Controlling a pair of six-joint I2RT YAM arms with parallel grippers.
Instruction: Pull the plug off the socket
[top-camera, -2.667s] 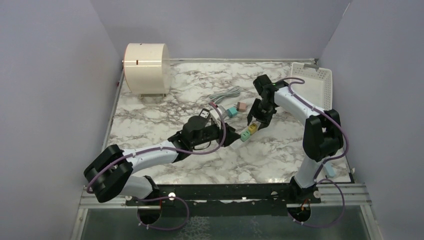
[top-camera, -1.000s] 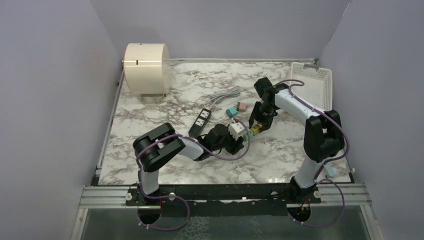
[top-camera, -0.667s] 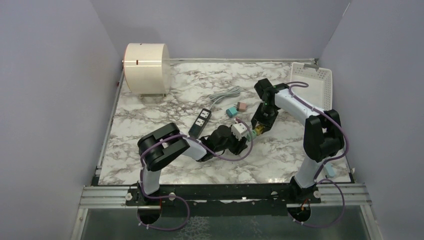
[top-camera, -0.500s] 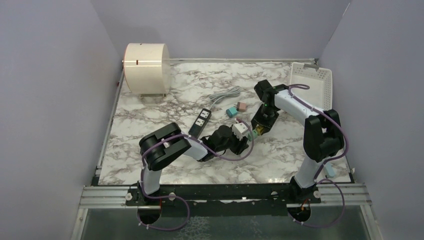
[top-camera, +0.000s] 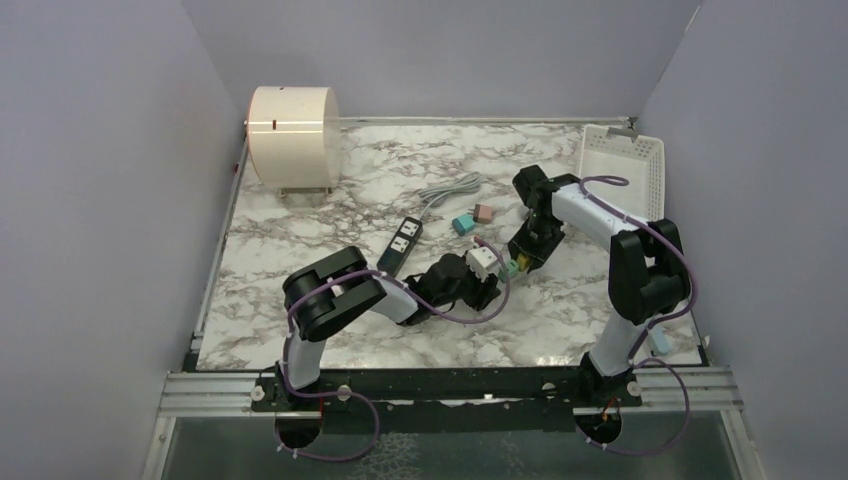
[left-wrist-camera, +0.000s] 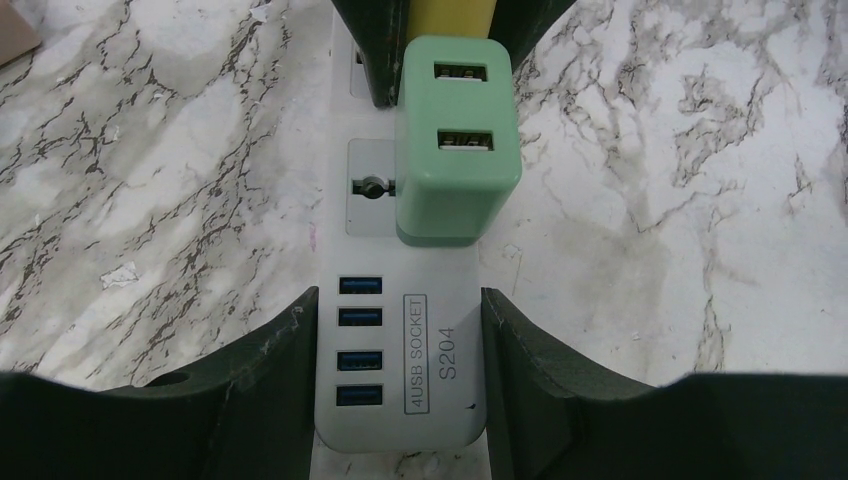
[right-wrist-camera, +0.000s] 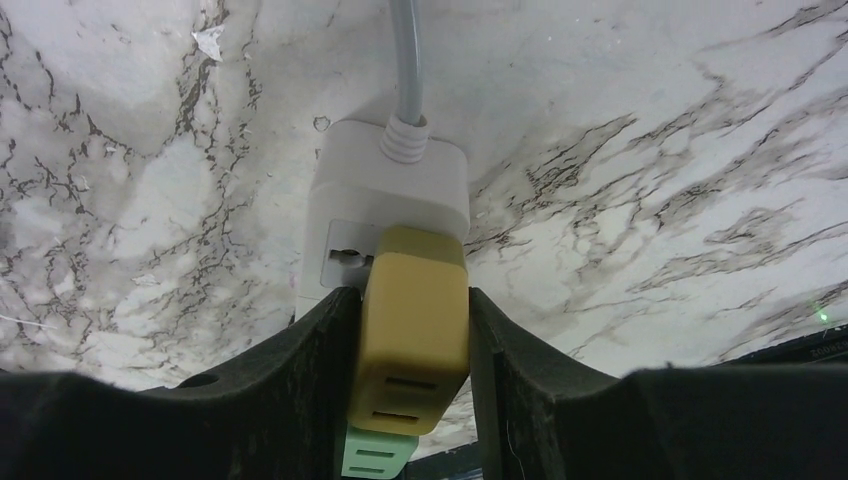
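A white socket strip (left-wrist-camera: 405, 330) marked "4USB SOCKET S204" lies on the marble table, with a green plug (left-wrist-camera: 455, 140) and a yellow plug (right-wrist-camera: 415, 325) plugged into it. My left gripper (left-wrist-camera: 395, 390) is shut on the strip's USB end. My right gripper (right-wrist-camera: 410, 360) is shut on the yellow plug, which sits at the strip's cord end (right-wrist-camera: 405, 140). In the top view the two grippers meet at the strip (top-camera: 484, 262) in mid-table, the green plug (top-camera: 508, 269) showing between them.
A black power strip (top-camera: 401, 242) with a grey cable (top-camera: 448, 188) lies left of the strip. A teal adapter (top-camera: 462, 224) and a pink adapter (top-camera: 484, 212) lie behind it. A white basket (top-camera: 625, 165) stands back right, a cream cylinder (top-camera: 292, 124) back left.
My left arm has folded in and swung the strip round to the right, closer to the right gripper. My right gripper has come down and closed on the yellow plug.
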